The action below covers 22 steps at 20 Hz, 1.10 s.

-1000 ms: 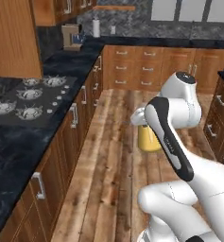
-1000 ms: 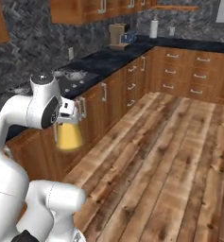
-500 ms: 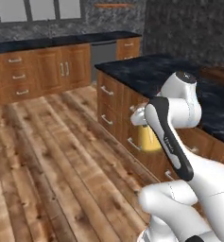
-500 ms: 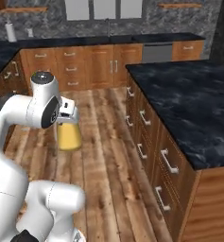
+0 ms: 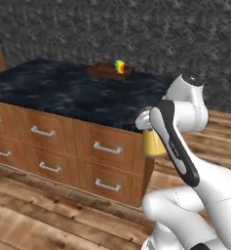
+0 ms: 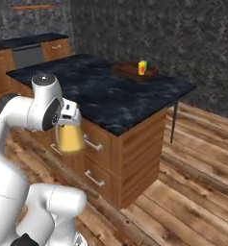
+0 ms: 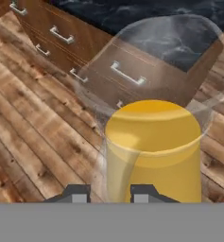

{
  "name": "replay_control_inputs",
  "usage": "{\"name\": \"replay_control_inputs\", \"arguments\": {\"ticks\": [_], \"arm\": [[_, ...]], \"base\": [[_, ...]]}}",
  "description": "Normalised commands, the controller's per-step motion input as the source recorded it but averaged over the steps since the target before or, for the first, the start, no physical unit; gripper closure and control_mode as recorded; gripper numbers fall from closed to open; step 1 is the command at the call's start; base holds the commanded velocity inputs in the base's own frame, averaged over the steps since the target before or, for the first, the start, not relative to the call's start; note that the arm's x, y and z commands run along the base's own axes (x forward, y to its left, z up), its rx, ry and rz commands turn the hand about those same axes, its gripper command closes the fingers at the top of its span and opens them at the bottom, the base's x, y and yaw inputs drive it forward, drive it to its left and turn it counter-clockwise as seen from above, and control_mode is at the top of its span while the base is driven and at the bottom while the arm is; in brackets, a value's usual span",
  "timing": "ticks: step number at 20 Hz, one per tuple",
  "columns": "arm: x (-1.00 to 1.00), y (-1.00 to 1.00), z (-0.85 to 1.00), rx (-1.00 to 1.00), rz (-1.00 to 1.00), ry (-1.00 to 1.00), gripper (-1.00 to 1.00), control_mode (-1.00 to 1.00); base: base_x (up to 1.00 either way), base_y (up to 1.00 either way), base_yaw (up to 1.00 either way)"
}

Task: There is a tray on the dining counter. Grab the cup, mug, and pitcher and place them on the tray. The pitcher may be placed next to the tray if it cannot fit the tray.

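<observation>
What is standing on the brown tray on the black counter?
On the tray stands the yellow cup, near one end. Beside it a green mug shows, partly hidden behind the cup. The low rim may hide a little of the tray floor.

Cup (image 6: 142, 67) on tray (image 6: 130, 71), countertop (image 6: 106, 93)

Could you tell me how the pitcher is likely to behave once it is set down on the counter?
The pitcher has a wide amber base, so it probably stands steadily. Its clear neck looks thin, perhaps fragile. It keeps its shape in the gripper, so likely rigid.
</observation>
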Motion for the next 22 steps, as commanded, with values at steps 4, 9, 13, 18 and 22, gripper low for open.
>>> {"name": "replay_control_inputs", "arguments": {"ticks": [4, 9, 13, 18, 22], "arm": [[0.00, 0.00, 0.00, 0.00, 0.00, 0.00, 1.00, 1.00], [0.00, 0.00, 0.00, 0.00, 0.00, 0.00, 1.00, 1.00], [0.00, 0.00, 0.00, 0.00, 0.00, 0.00, 1.00, 1.00], [0.00, 0.00, 0.00, 0.00, 0.00, 0.00, 1.00, 1.00], [0.00, 0.00, 0.00, 0.00, 0.00, 0.00, 1.00, 1.00]], "base": [[0.14, 0.00, -0.83], [0.31, 0.00, -0.76], [0.76, 0.00, -0.40], [1.00, -0.13, -0.12], [1.00, -0.29, -0.07]]}}
